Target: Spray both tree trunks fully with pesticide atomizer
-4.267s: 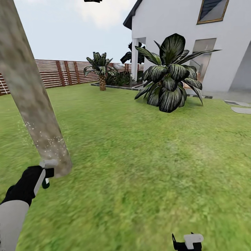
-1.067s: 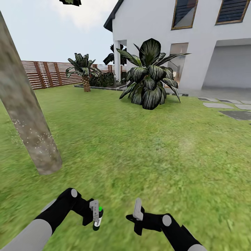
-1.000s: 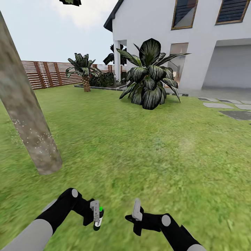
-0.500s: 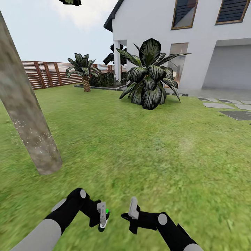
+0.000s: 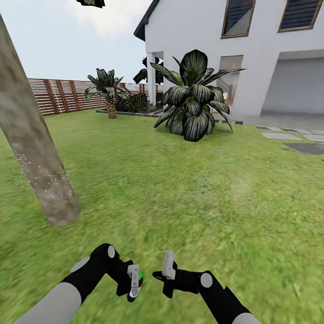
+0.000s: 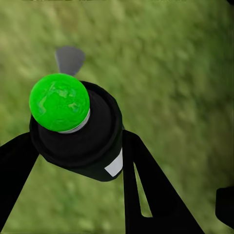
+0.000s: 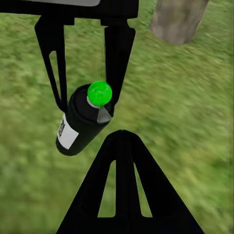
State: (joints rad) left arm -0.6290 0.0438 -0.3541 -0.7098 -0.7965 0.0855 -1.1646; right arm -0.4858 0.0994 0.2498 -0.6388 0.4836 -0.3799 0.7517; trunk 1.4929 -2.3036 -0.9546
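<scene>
Atomizer (image 5: 136,283): off the floor, held low in front of the robot over the lawn (image 5: 189,189). Left gripper (image 6: 73,161) has its fingers closed on the black bottle body; green knob (image 6: 59,102) at the top, white label on the side. The right wrist view confirms this: bottle (image 7: 83,124) hangs between the two dark left fingers, tilted, grass beneath it. Pick-up step judged done.

Right gripper (image 5: 167,269): just beside the left one, near the atomizer but apart from it. It carries nothing. Whether its fingers are spread or closed I cannot tell; in its own wrist view they run together into one dark wedge.

Tree trunk (image 5: 38,153): thick, mottled grey-beige, at the robot's left, well apart from both grippers. Pale specks of pesticide (image 5: 47,177) show on the lower part of the bark. Higher up the bark looks bare, so coverage is judged partial on the side that shows; far side hidden.

No second thick trunk among what shows ahead: short palm (image 5: 107,92), dark broad-leaved plant (image 5: 193,101), slat fence (image 5: 58,95), white house (image 5: 234,49).

Remaining, by judgement: finish this trunk if it is not yet covered, then find and spray the other tree.
</scene>
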